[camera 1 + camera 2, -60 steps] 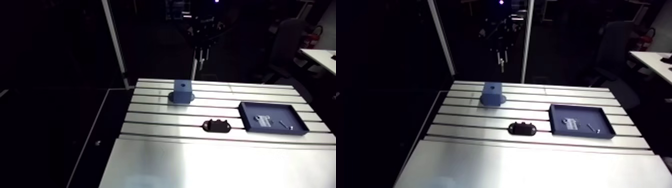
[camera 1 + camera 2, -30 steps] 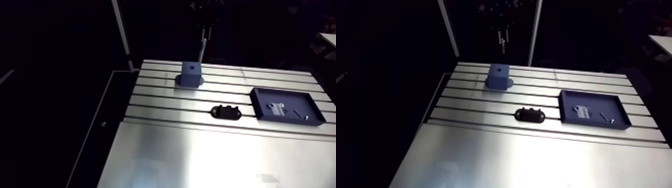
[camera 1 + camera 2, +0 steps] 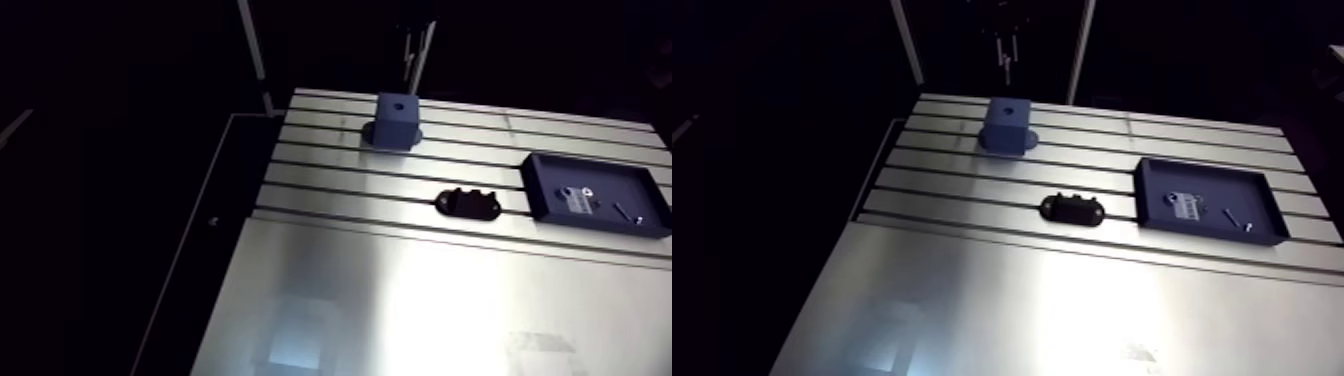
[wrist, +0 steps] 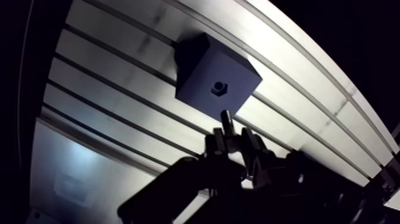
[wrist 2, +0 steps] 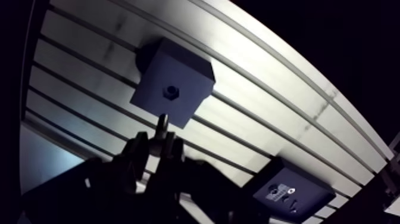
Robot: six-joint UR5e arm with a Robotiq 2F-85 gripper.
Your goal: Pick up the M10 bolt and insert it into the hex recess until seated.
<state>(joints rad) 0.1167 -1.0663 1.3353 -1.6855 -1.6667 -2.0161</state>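
Gripper (image 4: 233,138): black throughout, with two short, blunt fingers (image 4: 251,146) that have squared tips and slightly lighter grey faces. Each finger sits on a jointed link that widens into a broad, angular housing. The housing is matt and unlit, with only a thin grey sheen along its edges, and any screws or markings are too dark to tell. In the arm view the unit is small and dim, and its fingers show as pale, narrow, upright strips under a dark body.
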